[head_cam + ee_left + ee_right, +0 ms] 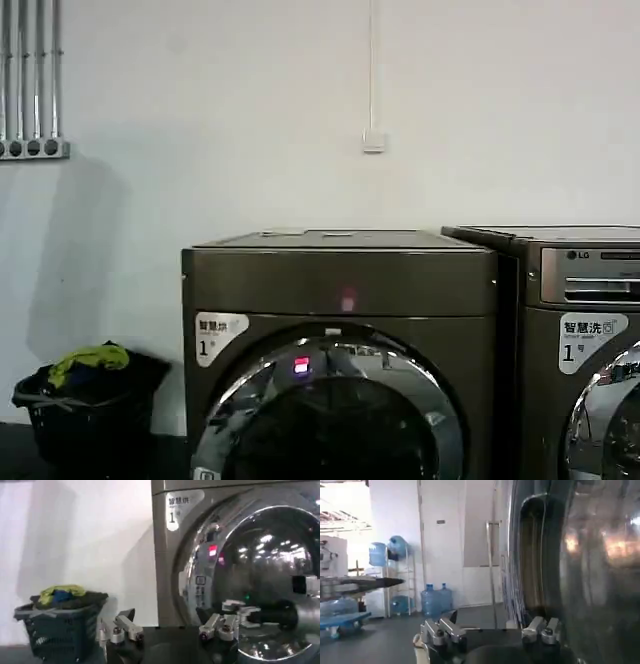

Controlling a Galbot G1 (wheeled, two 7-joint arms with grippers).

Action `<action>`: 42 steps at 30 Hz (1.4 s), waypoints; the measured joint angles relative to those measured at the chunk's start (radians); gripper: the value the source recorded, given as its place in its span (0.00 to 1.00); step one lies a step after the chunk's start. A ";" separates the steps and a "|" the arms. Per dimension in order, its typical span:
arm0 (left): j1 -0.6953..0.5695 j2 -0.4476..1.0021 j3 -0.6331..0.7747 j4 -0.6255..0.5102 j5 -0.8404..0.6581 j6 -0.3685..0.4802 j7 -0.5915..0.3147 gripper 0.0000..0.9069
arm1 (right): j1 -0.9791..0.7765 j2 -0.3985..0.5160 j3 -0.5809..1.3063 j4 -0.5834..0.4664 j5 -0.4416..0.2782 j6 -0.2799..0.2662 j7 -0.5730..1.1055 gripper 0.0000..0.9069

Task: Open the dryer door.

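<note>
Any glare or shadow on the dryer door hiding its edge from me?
Head view: dryer door rim streaked with reflections, pink light mirrored. Left wrist view: bright glare spots on the glass, left gripper reflected. Right wrist view: right gripper beside blurred, mirror-like chrome.

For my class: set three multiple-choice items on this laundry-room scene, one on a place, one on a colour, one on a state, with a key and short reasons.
1. Where does the laundry basket stand?
A. On the floor, left of the dryer
B. On top of the dryer
C. Between the two machines

2. What colour is the small light on the dryer's upper panel?
A. Green
B. Pink
C. Blue

3. How are the left gripper's fingers?
A. Shut on the door rim
B. Open, holding nothing
C. Shut on a cloth

Key: 1 A, the head view shows the basket by the wall at the dryer's left. 2 B, a pink glow shows above the dryer door. 3 B, the left wrist view shows the fingers spread apart.
</note>
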 joint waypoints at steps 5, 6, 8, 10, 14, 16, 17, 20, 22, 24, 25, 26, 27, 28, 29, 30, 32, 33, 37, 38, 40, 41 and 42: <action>-0.046 0.074 -0.005 0.093 -0.035 -0.044 0.028 1.00 | -0.009 -0.027 -0.001 0.032 0.000 -0.002 0.001 1.00; -0.055 0.089 -0.001 0.109 -0.039 -0.056 0.035 1.00 | -0.010 -0.031 -0.001 0.037 0.000 -0.003 0.001 1.00; -0.072 0.114 0.009 0.141 -0.040 -0.071 0.041 1.00 | -0.014 -0.038 -0.002 0.045 0.000 -0.004 0.001 1.00; -0.086 0.137 0.020 0.170 -0.046 -0.083 0.044 1.00 | -0.017 -0.044 -0.002 0.052 0.000 -0.004 -0.005 1.00; -0.117 0.183 0.043 0.228 -0.060 -0.120 0.068 1.00 | -0.027 -0.056 -0.003 0.065 0.001 -0.004 -0.013 1.00; -0.131 0.204 0.053 0.255 -0.062 -0.135 0.074 1.00 | -0.031 -0.060 -0.004 0.067 0.001 -0.006 -0.023 1.00; -0.139 0.216 0.059 0.271 -0.063 -0.147 0.076 1.00 | -0.034 -0.062 -0.005 0.067 0.000 -0.007 -0.031 1.00; -0.160 0.242 0.070 0.318 -0.064 -0.165 0.076 1.00 | -0.040 -0.068 -0.009 0.072 0.000 -0.009 -0.052 1.00; -0.173 0.261 0.077 0.351 -0.070 -0.174 0.076 1.00 | -0.041 -0.075 -0.012 0.079 -0.001 -0.012 -0.071 1.00; -0.186 0.277 0.087 0.381 -0.073 -0.180 0.076 1.00 | -0.041 -0.082 -0.015 0.087 -0.001 -0.016 -0.085 1.00; -0.194 0.285 0.092 0.393 -0.073 -0.181 0.076 1.00 | -0.041 -0.088 -0.016 0.093 0.000 -0.020 -0.088 1.00; -0.201 0.292 0.097 0.405 -0.074 -0.182 0.074 1.00 | -0.041 -0.095 -0.017 0.098 0.001 -0.023 -0.090 1.00; -0.210 0.298 0.103 0.419 -0.076 -0.183 0.072 1.00 | -0.041 -0.102 -0.019 0.104 0.001 -0.025 -0.091 1.00; -0.220 0.303 0.109 0.431 -0.080 -0.184 0.070 1.00 | -0.041 -0.110 -0.020 0.112 0.001 -0.026 -0.091 1.00; -0.230 0.307 0.117 0.444 -0.083 -0.186 0.069 1.00 | -0.041 -0.117 -0.020 0.120 0.002 -0.026 -0.090 1.00; -0.241 0.311 0.125 0.455 -0.086 -0.188 0.068 1.00 | -0.042 -0.122 -0.020 0.125 0.003 -0.026 -0.089 1.00; -0.264 0.320 0.146 0.478 -0.090 -0.196 0.070 1.00 | -0.044 -0.132 -0.021 0.134 0.004 -0.026 -0.086 1.00; -0.277 0.325 0.157 0.490 -0.090 -0.202 0.074 1.00 | -0.044 -0.137 -0.021 0.137 0.004 -0.027 -0.085 1.00; -0.321 0.344 0.204 0.532 -0.095 -0.232 0.092 1.00 | -0.046 -0.158 -0.021 0.154 0.015 -0.029 -0.085 1.00; -0.332 0.350 0.216 0.542 -0.101 -0.239 0.096 1.00 | -0.049 -0.159 -0.017 0.157 0.016 -0.033 -0.089 1.00; -0.355 0.365 0.240 0.565 -0.111 -0.256 0.104 1.00 | -0.052 -0.159 -0.009 0.159 0.028 -0.041 -0.090 1.00; -0.366 0.372 0.250 0.575 -0.114 -0.263 0.107 1.00 | -0.051 -0.159 -0.006 0.159 0.032 -0.044 -0.091 1.00; -0.378 0.379 0.261 0.588 -0.119 -0.268 0.109 1.00 | -0.050 -0.160 -0.006 0.160 0.033 -0.045 -0.094 1.00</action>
